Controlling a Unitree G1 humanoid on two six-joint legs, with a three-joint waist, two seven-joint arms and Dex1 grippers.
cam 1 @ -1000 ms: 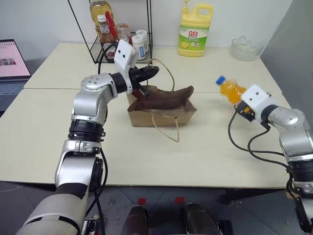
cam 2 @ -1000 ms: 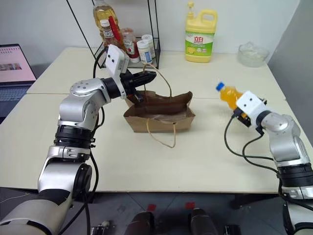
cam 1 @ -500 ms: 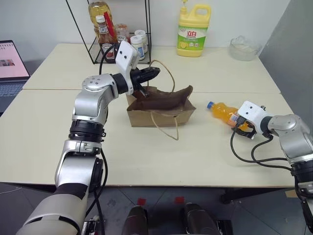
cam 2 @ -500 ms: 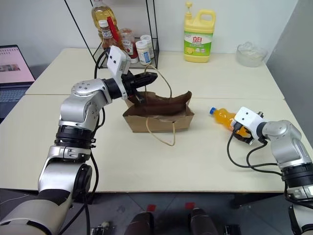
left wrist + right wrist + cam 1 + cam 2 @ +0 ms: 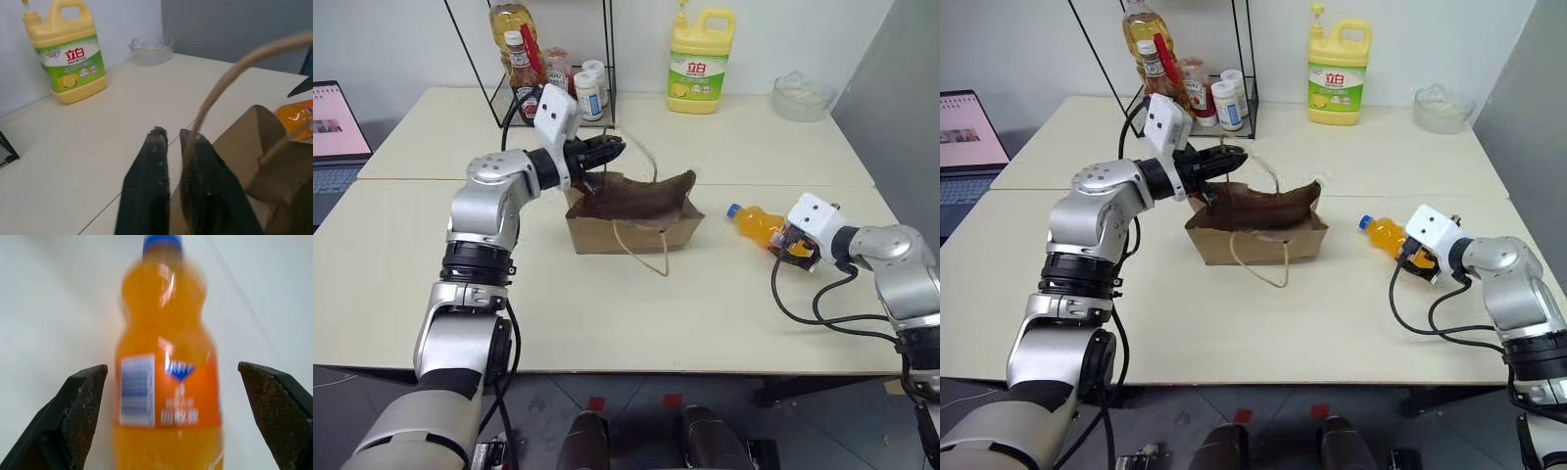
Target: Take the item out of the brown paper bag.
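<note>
The brown paper bag (image 5: 631,220) stands open-topped in the middle of the table, with one cord handle (image 5: 649,257) hanging down its front. My left gripper (image 5: 615,147) hovers level at the bag's rear left corner. Its fingers (image 5: 149,166) are a narrow gap apart, so it is open. The bag's other cord handle (image 5: 230,78) arches up past one fingertip. The item, an orange drink bottle (image 5: 756,222) with a blue cap, lies on its side on the table to the right of the bag. My right gripper (image 5: 783,239) is open around the bottle's base, and its fingers (image 5: 80,401) stand clear of the bottle (image 5: 166,367) on both sides.
A yellow detergent jug (image 5: 701,61) and a glass bowl (image 5: 801,93) stand at the back of the table. A black wire rack (image 5: 538,59) with sauce bottles is behind the left gripper. A laptop (image 5: 337,122) sits at the far left.
The right gripper brought the bottle down from the air onto the table and opened around it. The left gripper's fingers parted slightly at the bag's handle.
</note>
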